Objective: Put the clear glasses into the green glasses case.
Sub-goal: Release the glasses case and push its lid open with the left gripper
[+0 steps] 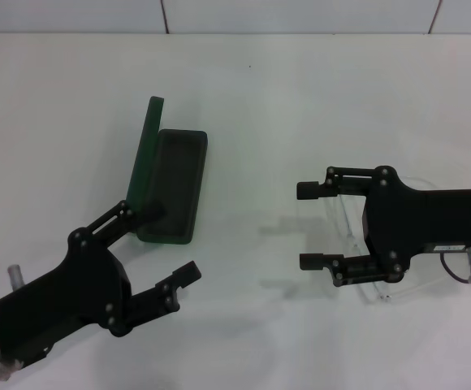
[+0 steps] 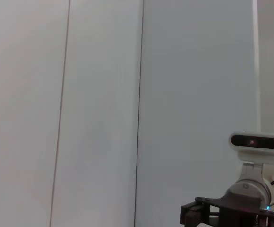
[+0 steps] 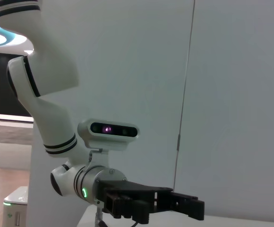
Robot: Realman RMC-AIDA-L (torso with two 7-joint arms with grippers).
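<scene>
White table (image 1: 244, 97) lies bare between the arms. Right gripper (image 1: 310, 226), fingers spread apart and holding nothing, hovers over the glasses (image 1: 382, 286), whose clear frame shows under and behind it. Well off ahead of its tips stands the case (image 1: 173, 185), lid raised. Left gripper (image 1: 170, 242), also spread, has one fingertip (image 1: 154, 210) at the case's near end.

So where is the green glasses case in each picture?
Head view: the green glasses case lies open left of centre, by the left end effector.
Left wrist view: not in it.
Right wrist view: not in it.
Shared landmark: the left end effector, also in the right wrist view.
</scene>
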